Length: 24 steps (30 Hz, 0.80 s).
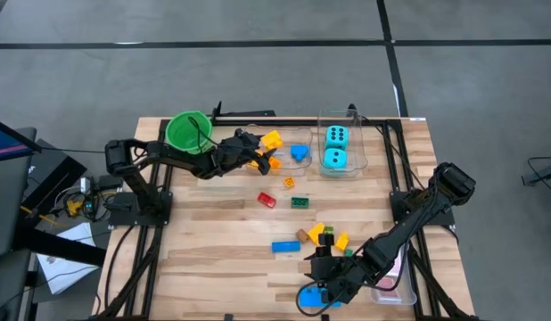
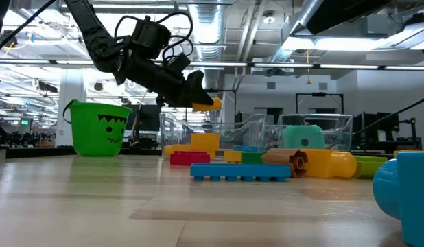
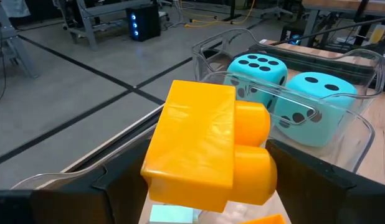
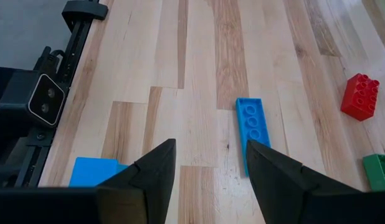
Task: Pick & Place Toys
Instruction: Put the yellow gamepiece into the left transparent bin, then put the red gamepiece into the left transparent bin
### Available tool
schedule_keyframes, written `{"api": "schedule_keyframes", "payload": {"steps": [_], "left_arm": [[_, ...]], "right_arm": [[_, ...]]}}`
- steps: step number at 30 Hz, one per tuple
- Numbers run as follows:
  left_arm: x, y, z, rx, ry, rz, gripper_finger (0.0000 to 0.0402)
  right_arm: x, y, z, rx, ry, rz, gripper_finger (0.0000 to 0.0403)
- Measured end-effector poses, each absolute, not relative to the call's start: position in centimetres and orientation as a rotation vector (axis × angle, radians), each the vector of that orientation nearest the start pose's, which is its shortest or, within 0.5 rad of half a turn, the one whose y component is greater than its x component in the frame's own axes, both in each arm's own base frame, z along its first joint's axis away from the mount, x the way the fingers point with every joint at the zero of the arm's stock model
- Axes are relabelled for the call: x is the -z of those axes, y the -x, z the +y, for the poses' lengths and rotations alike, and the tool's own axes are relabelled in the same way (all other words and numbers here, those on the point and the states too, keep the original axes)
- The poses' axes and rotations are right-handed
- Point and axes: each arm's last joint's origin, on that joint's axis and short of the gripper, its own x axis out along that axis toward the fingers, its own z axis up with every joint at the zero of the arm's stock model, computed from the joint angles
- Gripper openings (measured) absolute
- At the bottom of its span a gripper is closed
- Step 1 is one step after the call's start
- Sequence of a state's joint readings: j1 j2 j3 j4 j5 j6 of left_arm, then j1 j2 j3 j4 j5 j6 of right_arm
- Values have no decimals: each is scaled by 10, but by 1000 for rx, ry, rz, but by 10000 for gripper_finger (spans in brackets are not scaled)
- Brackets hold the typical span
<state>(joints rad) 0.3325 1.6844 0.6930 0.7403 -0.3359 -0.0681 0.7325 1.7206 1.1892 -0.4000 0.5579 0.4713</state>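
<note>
My left gripper (image 1: pixel 256 152) is shut on a yellow-orange block (image 3: pixel 202 146), held in the air at the far side of the table, over a clear tub (image 1: pixel 289 152) next to the green bucket (image 1: pixel 188 131). Two cyan dice (image 3: pixel 286 93) sit in a second clear tub (image 1: pixel 340 147) just beyond. My right gripper (image 4: pixel 208 165) is open and empty well above the table near its front edge. A flat blue block (image 4: pixel 251 134) lies ahead of it and a light blue piece (image 4: pixel 93 171) lies beside it. Loose blocks (image 1: pixel 320 234) lie mid-table. My left gripper pinches the yellow-orange block between its two fingers by the block's near end (image 3: pixel 180 186); the block itself hides the exact place of contact. The fingers come slanting from the table's left. The block is lifted clear, and its two studs (image 3: pixel 251 143) point sideways.
A red block (image 1: pixel 267 200) and a green block (image 1: pixel 300 201) lie mid-table, and a blue flat block (image 1: pixel 285 245) lies nearer the front. A clear tub with pink cards (image 1: pixel 391 276) stands at the front right. The table frame's rails run along both sides.
</note>
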Motion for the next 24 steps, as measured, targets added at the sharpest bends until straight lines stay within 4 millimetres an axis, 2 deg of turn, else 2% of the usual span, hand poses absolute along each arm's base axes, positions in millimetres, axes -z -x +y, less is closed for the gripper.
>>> {"api": "schedule_keyframes", "payload": {"steps": [14, 24], "left_arm": [[-170, -305, 116, -674, 65, 233, 296], [-170, -305, 116, -677, 89, 224, 347]], "right_arm": [[-218, -275, 227, 17, 112, 752, 186], [-218, -275, 227, 17, 112, 753, 186]]}}
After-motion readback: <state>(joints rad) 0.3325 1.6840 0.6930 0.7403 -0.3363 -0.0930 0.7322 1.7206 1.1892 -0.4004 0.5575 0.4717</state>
